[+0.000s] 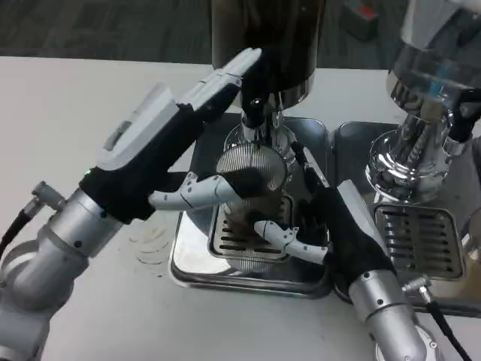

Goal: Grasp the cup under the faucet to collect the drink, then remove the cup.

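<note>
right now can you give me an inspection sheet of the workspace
surface: white table, bare on the left part.
job's things: clear ribbed cup upright on the slotted drip tray, under the faucet of a dark dispenser; brownish drink low in the cup.
clutter: second chrome dispenser on its own drip tray to the right.
robot hands: left robot hand reaches up toward the faucet, one finger alongside the cup; right robot hand is open beside the cup on the right.
cables: black cable at the left wrist, another at the right wrist.
surroundings: dark floor beyond the table.
</note>
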### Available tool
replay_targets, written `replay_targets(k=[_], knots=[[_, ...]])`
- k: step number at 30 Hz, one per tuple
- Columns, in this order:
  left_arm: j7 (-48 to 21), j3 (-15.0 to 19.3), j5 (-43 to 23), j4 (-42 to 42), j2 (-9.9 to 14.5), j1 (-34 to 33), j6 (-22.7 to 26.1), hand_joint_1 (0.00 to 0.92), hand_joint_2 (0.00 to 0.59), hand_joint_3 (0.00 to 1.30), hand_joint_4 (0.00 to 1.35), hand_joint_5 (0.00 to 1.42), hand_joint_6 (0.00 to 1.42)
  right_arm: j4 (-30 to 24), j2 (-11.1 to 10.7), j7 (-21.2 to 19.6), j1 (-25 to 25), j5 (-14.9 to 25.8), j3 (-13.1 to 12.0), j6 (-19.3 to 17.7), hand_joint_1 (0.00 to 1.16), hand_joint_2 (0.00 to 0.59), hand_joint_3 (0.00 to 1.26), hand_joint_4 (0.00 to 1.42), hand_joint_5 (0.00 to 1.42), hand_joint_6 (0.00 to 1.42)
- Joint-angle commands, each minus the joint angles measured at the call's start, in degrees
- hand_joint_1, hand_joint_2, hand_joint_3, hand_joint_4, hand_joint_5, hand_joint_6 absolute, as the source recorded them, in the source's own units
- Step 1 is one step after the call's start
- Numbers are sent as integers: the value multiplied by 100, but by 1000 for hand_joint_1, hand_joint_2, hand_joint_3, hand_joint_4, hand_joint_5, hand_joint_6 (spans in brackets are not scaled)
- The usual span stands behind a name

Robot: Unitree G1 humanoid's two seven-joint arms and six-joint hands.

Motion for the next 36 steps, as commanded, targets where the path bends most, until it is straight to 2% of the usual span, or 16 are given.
replay_targets(k=[1,6,8,12,21,26,30,36], knots=[[358,395,286,-262,211,178,-21,0,110,45,0,110,28,43,13,29,-61,18,10,-121,707,224,0,0,0,6],[488,695,116,-382,281,406,55,0,110,37,0,105,12,70,25,70,-82,37,17,-145,701,221,0,0,0,2],[668,934,352,-464,378,566,45,0,111,37,0,78,2,57,25,101,-81,34,29,-132,678,223,0,0,0,0],[850,1198,490,-479,513,859,93,0,112,25,0,38,0,-53,20,215,-68,20,56,-45,674,223,0,0,0,0],[1295,1593,662,-139,675,1457,429,0,110,8,0,24,0,-52,56,276,-96,13,65,6,678,195,0,0,0,0],[1467,1552,871,79,734,1655,498,0,110,0,0,23,0,18,80,332,-146,23,90,-4,682,190,0,0,0,0],[1713,1375,1328,267,726,1787,596,0,111,0,0,23,0,96,95,323,-230,18,74,-8,685,186,0,0,0,0],[1886,1004,1501,703,675,1745,663,0,115,0,0,23,0,249,137,309,-332,67,25,8,691,180,0,0,0,0]])
